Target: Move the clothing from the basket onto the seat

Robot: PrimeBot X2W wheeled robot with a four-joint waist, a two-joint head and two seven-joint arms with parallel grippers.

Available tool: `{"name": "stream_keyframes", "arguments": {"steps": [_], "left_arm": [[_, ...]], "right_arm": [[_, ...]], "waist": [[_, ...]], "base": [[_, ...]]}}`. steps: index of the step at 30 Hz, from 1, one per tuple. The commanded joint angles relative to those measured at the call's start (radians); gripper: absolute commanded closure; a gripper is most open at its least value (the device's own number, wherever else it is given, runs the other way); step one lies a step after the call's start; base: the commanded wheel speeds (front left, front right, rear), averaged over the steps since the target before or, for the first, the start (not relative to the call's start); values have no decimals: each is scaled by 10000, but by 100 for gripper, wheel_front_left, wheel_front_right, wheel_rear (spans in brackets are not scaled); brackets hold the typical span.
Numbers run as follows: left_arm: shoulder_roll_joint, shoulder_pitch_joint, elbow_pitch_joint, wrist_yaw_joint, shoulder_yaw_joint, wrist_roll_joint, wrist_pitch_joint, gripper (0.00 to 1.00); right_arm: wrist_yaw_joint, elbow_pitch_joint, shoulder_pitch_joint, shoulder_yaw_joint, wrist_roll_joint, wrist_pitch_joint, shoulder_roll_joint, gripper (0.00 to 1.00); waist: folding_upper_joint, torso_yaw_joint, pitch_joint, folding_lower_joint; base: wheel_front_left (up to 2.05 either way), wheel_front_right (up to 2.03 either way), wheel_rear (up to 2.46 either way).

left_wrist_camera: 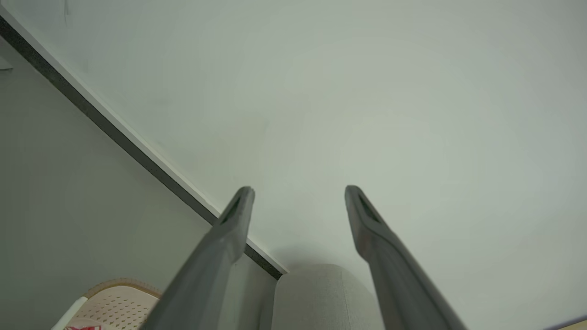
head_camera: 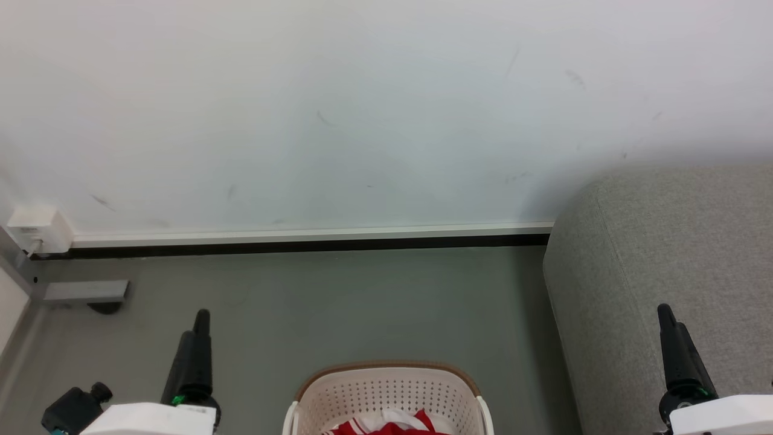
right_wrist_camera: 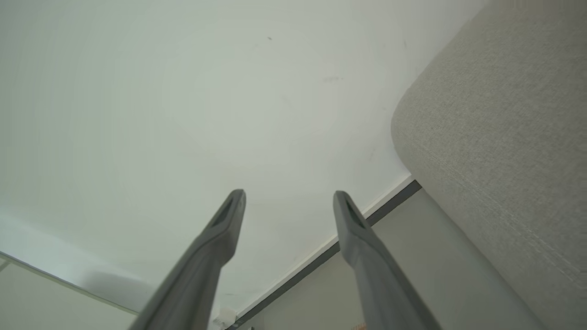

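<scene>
The cream-white basket (head_camera: 389, 393) with a tan rim stands on the floor at the bottom centre of the head view, and red and white clothing (head_camera: 392, 425) shows inside it. The grey seat (head_camera: 670, 266) rises at the right. My left gripper (head_camera: 201, 315) is at the lower left, left of the basket and apart from it. My right gripper (head_camera: 665, 311) is at the lower right, in front of the seat. In the left wrist view my left gripper (left_wrist_camera: 298, 190) is open and empty, with the basket (left_wrist_camera: 114, 300) at the bottom left. My right gripper (right_wrist_camera: 289, 195) is open and empty beside the seat (right_wrist_camera: 500, 137).
A white wall (head_camera: 362, 109) with a dark baseboard (head_camera: 290, 246) runs across the back. A white wall socket box (head_camera: 36, 229) and a grey metal bracket (head_camera: 84, 292) are at the far left. Grey floor (head_camera: 362, 302) lies between the wall and the basket.
</scene>
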Motion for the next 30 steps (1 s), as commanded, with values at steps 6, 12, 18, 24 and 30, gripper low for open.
{"name": "stream_keyframes", "arguments": {"steps": [6,12,18,24,30], "left_arm": [[81,57,-112,209,-181,1680,-274,0],[202,104,33,520,-384,3224,-474,0],[212,164,33,791,-543,4031,-656,0],[234,211,62,877,-623,4654,-809,0],[244,262,74,957,-670,5260,-981,0]], "right_arm": [[40,-16,-266,162,-1616,-277,-118,0],[42,61,-212,285,-2933,-463,-157,0],[44,67,-120,192,-3984,-641,-34,0],[46,247,-119,276,-4701,-816,-26,0],[48,392,-119,348,-5261,-978,-45,0]], "waist": [[-1,-11,-61,0],[-1,-12,-132,0],[-1,4,-186,0],[-1,-4,-214,0],[-1,-20,-252,0]], "base": [[0,0,0],[0,0,0],[0,0,0],[0,0,0],[0,0,0]]}}
